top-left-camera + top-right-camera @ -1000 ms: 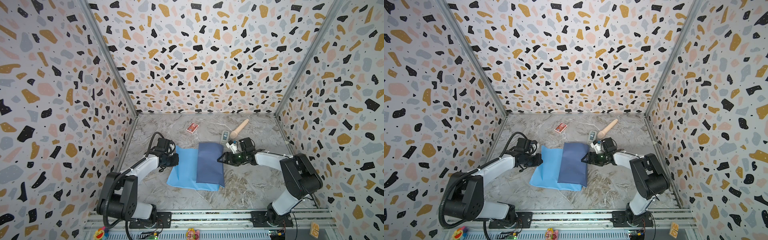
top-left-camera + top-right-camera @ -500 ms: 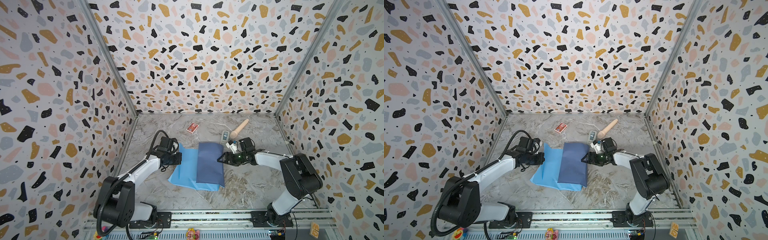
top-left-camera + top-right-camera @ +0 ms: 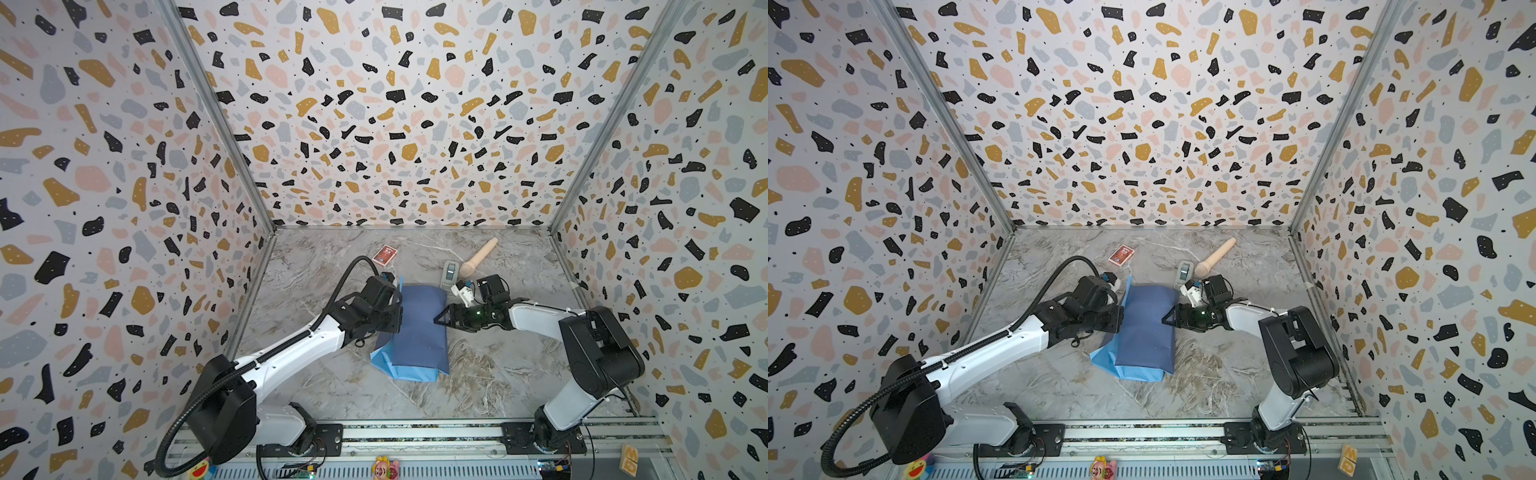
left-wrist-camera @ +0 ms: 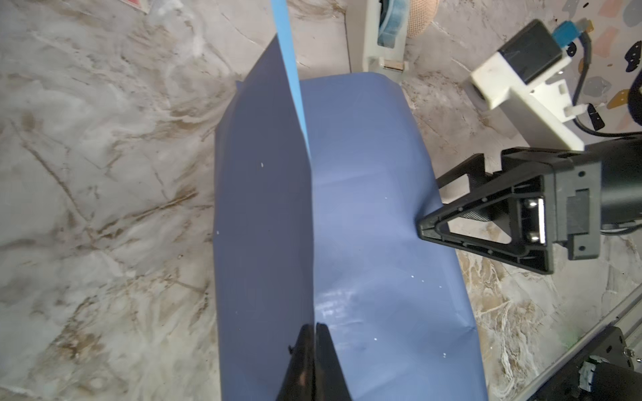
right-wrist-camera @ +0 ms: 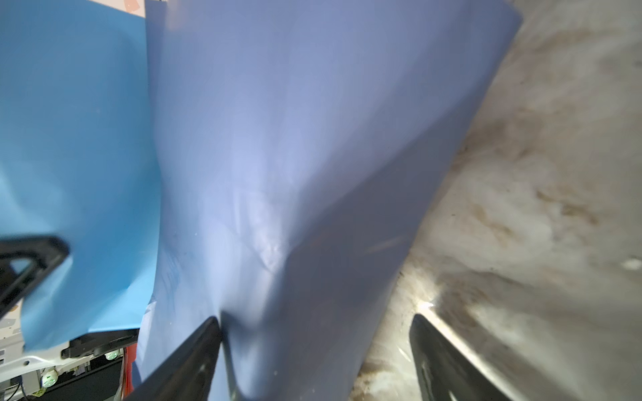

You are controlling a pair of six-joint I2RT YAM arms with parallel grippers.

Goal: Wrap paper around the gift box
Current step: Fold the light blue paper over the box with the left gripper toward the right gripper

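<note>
The left claw is clamped on the free edge of the paper, holding that flap upright along the bundle's long axis. The covered mound lies to the right of it, the gift box hidden beneath. The right claw, jaws spread, braces the mound's opposite side on the worktop.

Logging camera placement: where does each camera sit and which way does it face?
Top view: high above the bases, looking down at the table; both arms, left gripper, right gripper.
Top view: beside it, same aim; both arms flank the paper.
Left wrist: looks along its shut fingers, pinching the paper's edge, toward the right gripper.
Right wrist: looks between its open fingers onto the paper.
Shared: all show the paper.
</note>
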